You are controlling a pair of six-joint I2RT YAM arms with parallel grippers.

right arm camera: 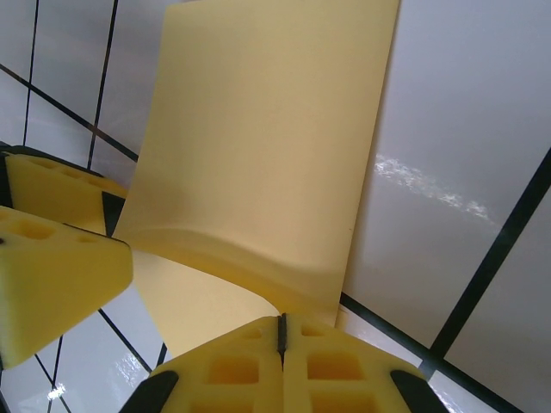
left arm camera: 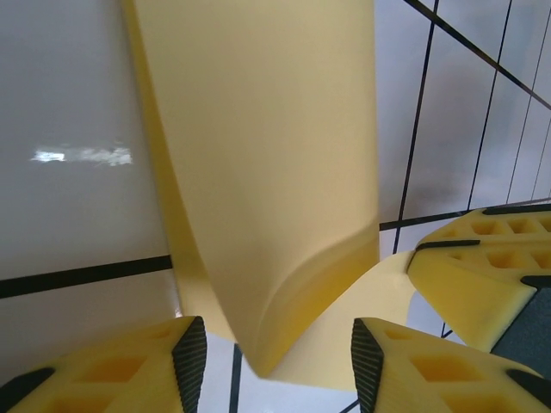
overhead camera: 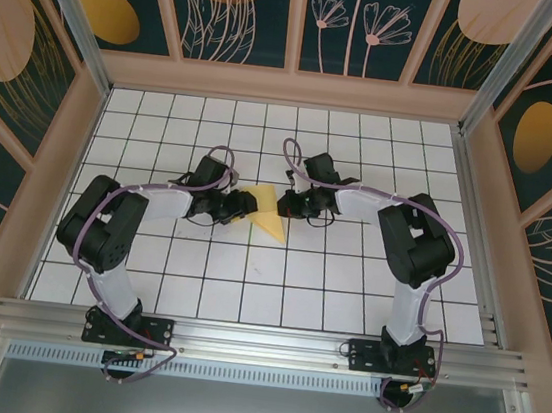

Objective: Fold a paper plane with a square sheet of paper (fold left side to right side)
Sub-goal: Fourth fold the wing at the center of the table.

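Right claw [right arm camera: 281,331] pinches the yellow sheet [right arm camera: 267,146] by its edge; left claw [left arm camera: 279,354] half-open astride the opposite edge

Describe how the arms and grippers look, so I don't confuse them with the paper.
Both the left arm and right arm have white links, bulky black joints and a lilac cable looping alongside, on black base plates. The left gripper and right gripper have blocky pale-yellow fingers with cut-out pockets and black ribbed pads, close in colour to the square sheet of paper.
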